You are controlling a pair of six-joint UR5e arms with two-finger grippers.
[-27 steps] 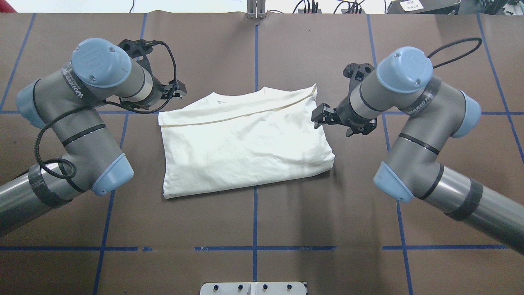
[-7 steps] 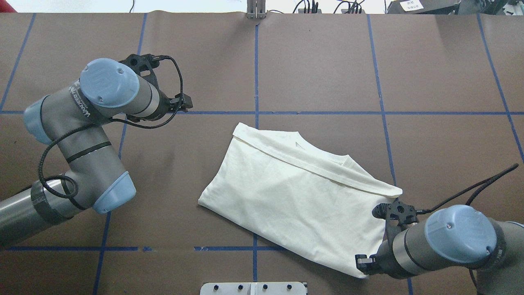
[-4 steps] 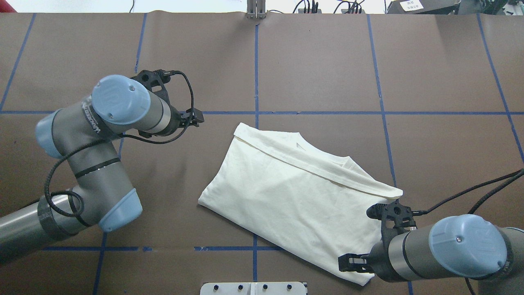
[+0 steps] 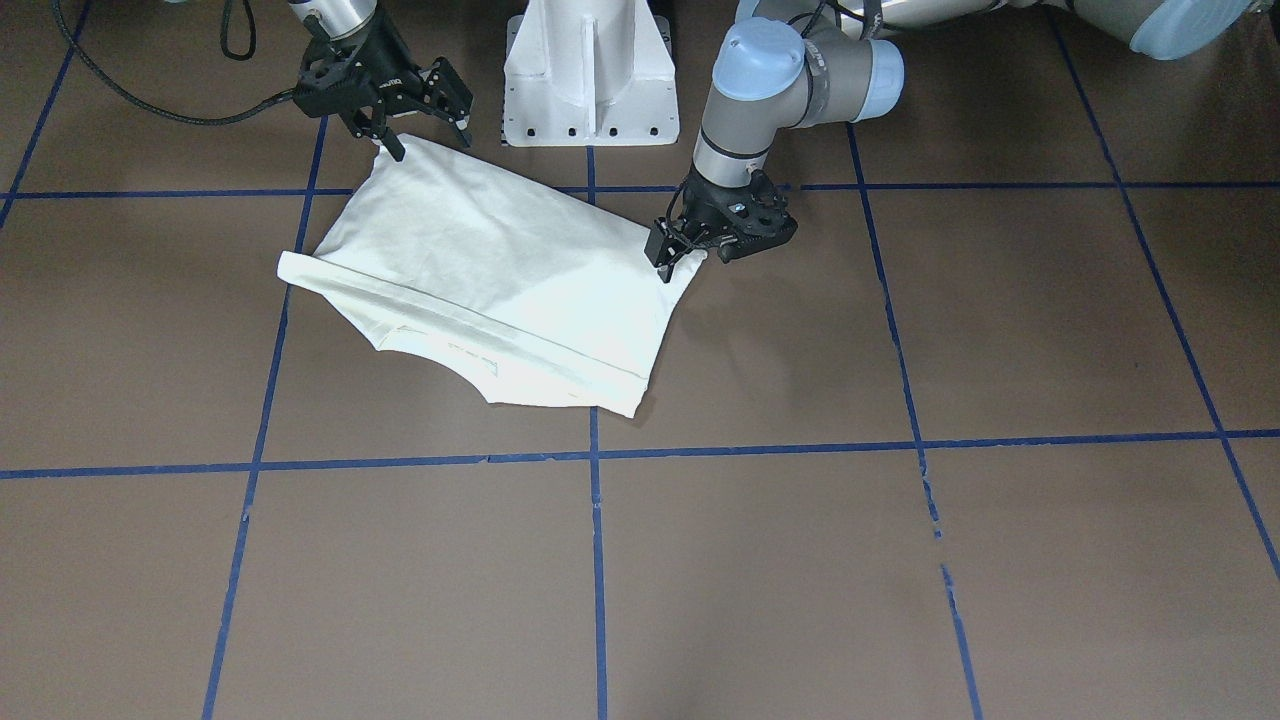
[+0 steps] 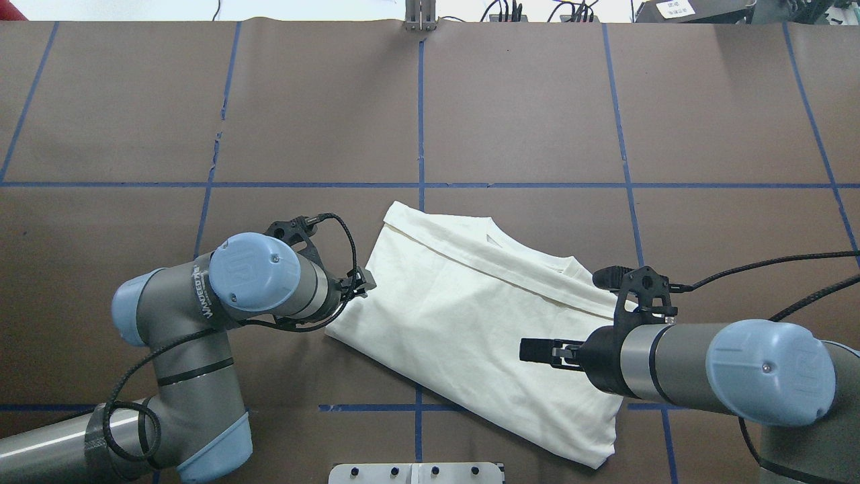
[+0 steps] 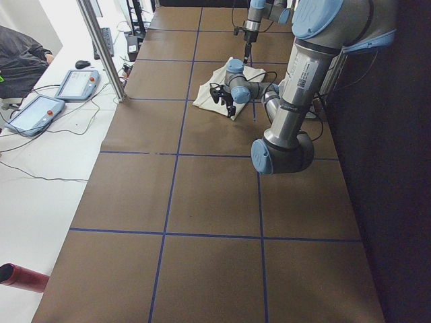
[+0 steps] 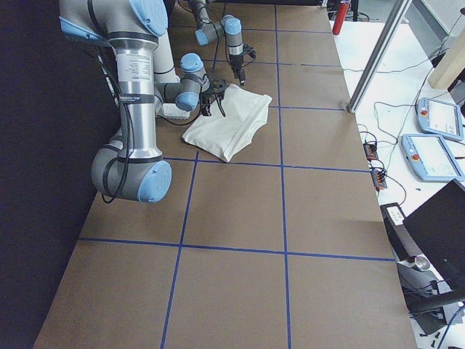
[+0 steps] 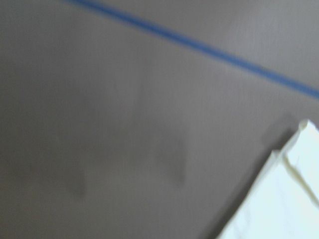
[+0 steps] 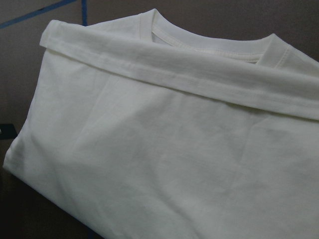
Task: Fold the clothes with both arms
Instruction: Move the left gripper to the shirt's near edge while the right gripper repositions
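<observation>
Grey left arm low, tool seemingly open

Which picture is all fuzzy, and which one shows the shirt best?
Left wrist view: smeared all over, even the blue tape line looks soft. Right wrist view: sharp, so the folded cream-white shirt shows its seams and wrinkles clearly.

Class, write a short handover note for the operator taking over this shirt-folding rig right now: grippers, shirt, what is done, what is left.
Right gripper: open, holding nothing, over the right end of the T-shirt.
Left gripper: at the shirt's left edge; it is open.
T-shirt: plain side up, lying askew on the table, near the robot's base.
Done: folded compact, with a band turned over beside the collar.
Left: probably grasp both ends for one more fold.
</observation>
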